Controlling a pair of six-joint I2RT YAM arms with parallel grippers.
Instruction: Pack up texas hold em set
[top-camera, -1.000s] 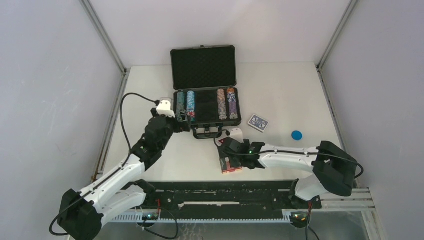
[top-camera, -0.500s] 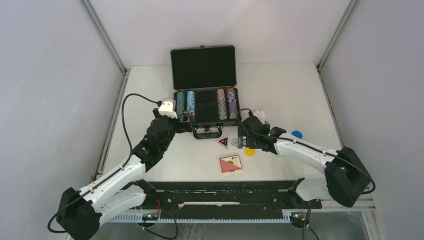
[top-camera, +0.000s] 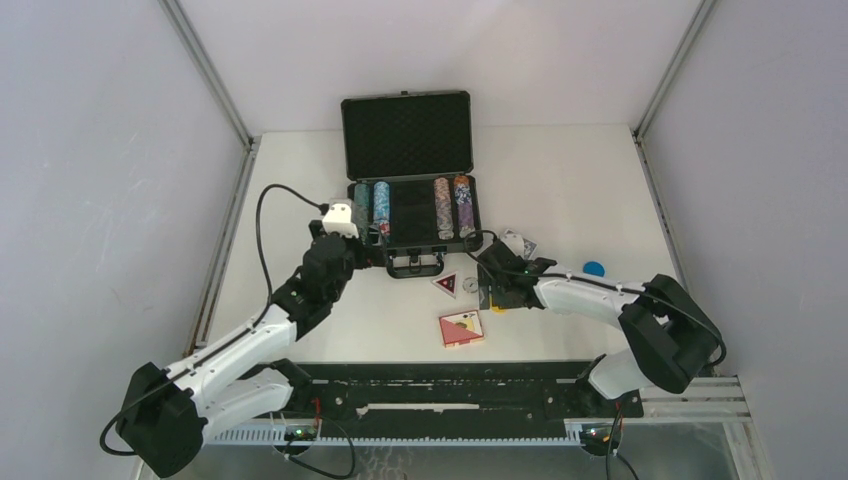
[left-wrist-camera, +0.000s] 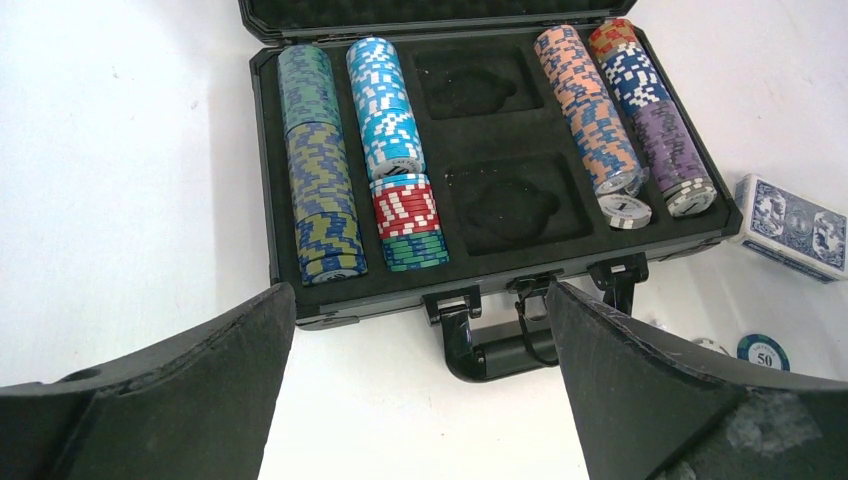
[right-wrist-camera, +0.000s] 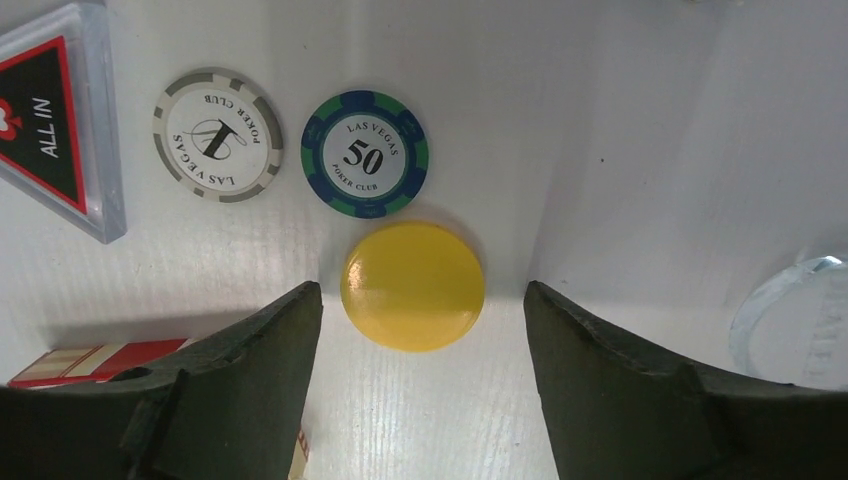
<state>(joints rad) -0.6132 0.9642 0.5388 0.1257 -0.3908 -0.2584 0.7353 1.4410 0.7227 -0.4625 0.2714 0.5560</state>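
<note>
White worktop fills the enclosure between grey walls. Nearest the front edge lies the red card deck, flat and alone. Just behind it the right tool hangs low and points down at the yellow round button; this button sits exactly between the two jaws, which stand apart on either side and touch nothing, so the tool is released. The button is round, so no long axis needs matching. The right arm is clearly the nearer one; it reaches from its base on the right across to the left, lying low, wrist bent downward. Just beyond the button lie a 50 chip and a white chip, near enough, I think, to be pushed by a jaw; the triangular button is beside them. Farther away the black briefcase stands open, chip rows in the outer slots, the two middle pockets empty. The left tool, also released, hovers before the handle and grasps nothing. The blue card deck lies by the right front corner of the case; the blue round button is further right.
</note>
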